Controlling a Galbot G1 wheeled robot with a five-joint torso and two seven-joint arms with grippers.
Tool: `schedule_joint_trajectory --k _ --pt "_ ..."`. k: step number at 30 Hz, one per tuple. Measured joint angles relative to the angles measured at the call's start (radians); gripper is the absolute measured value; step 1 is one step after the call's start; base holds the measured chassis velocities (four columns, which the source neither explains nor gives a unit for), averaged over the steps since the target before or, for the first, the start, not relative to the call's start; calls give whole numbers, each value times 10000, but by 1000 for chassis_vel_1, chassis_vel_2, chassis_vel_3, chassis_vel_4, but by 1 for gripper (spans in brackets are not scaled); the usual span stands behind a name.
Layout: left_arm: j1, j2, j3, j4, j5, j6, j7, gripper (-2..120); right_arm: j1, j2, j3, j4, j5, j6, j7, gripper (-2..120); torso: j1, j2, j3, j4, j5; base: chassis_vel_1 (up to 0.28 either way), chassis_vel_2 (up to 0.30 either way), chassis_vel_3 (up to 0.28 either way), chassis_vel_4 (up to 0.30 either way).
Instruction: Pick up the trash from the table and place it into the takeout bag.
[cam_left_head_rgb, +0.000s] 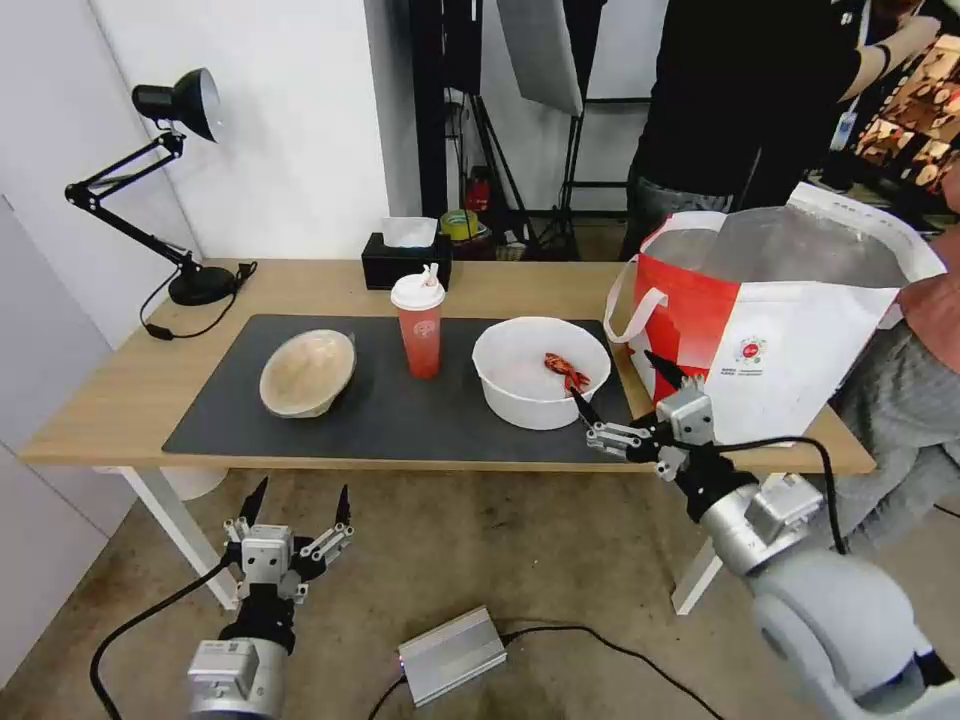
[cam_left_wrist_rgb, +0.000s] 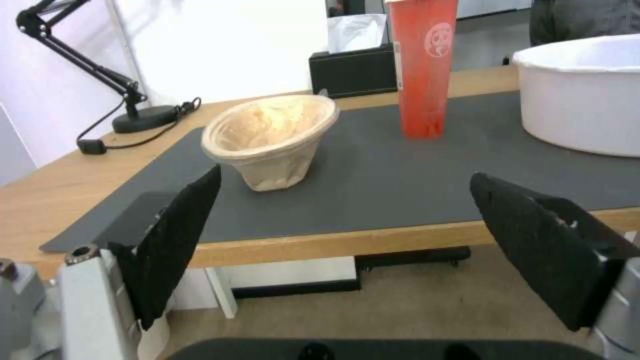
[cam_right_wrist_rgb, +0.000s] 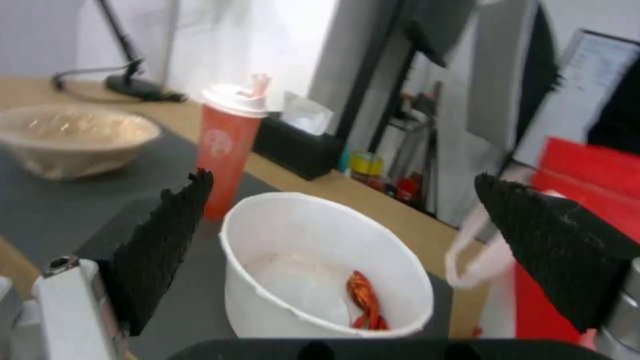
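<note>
On the dark mat of the table (cam_left_head_rgb: 130, 390) stand a tilted beige pulp bowl (cam_left_head_rgb: 307, 372) (cam_left_wrist_rgb: 270, 140) (cam_right_wrist_rgb: 67, 137), a red drink cup with a white lid (cam_left_head_rgb: 419, 325) (cam_left_wrist_rgb: 423, 65) (cam_right_wrist_rgb: 227, 142), and a wide white bowl with red scraps (cam_left_head_rgb: 535, 372) (cam_right_wrist_rgb: 320, 265) (cam_left_wrist_rgb: 580, 95). The red-and-white takeout bag (cam_left_head_rgb: 790, 320) (cam_right_wrist_rgb: 587, 170) stands open at the table's right end. My right gripper (cam_left_head_rgb: 627, 385) is open, just right of the white bowl's rim near the bag. My left gripper (cam_left_head_rgb: 298, 500) is held open just above table height, off the table's front edge, in front of the pulp bowl.
A black tissue box (cam_left_head_rgb: 405, 262) sits behind the cup and a black desk lamp (cam_left_head_rgb: 170, 180) stands at the far left. People stand behind and to the right of the bag. A silver box (cam_left_head_rgb: 452, 655) with cables lies on the floor.
</note>
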Motion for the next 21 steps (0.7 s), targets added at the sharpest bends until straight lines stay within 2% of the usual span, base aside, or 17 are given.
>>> schedule_joint_trajectory --k 2,3,8,14,16,18,19,21 --pt "0 -12 -3 -3 9 0 -1 100 121 -164 -64 -45 51 14 -66 100 0 0 0 0 0 0 0 0 0" --pt "5 -63 -10 -13 59 0 -1 100 656 -696 -394 -265 282 100 -330 100 0 0 0 0 -1 0 0 0 0" --pt "48 -191 -14 -17 160 -5 -3 100 1894 -1411 -976 -753 456 343 -986 100 0 0 -1 1 -1 0 0 0 0" --pt "80 -221 -16 -17 213 -31 -13 100 2846 -1888 -1432 -993 679 59 -1295 100 1 0 -1 0 -1 0 0 0 0" --pt "81 -223 -19 -17 219 -35 -18 100 3320 -2076 -1755 -1063 1064 -303 -1304 100 0 0 -1 0 1 0 0 0 0" --pt "80 -223 -35 -17 221 -38 -28 100 4131 -2347 -2225 -1110 1887 -1129 -1313 100 0 0 0 2 -3 0 0 0 0" --pt "80 -223 -35 -17 221 -38 -28 100 4131 -2347 -2225 -1110 1887 -1129 -1313 100 0 0 0 2 -3 0 0 0 0" --pt "72 -223 -41 -17 221 -40 -34 100 5058 -2540 -2839 -1262 2756 -2184 -1301 100 0 -1 -1 0 -1 0 0 0 0"
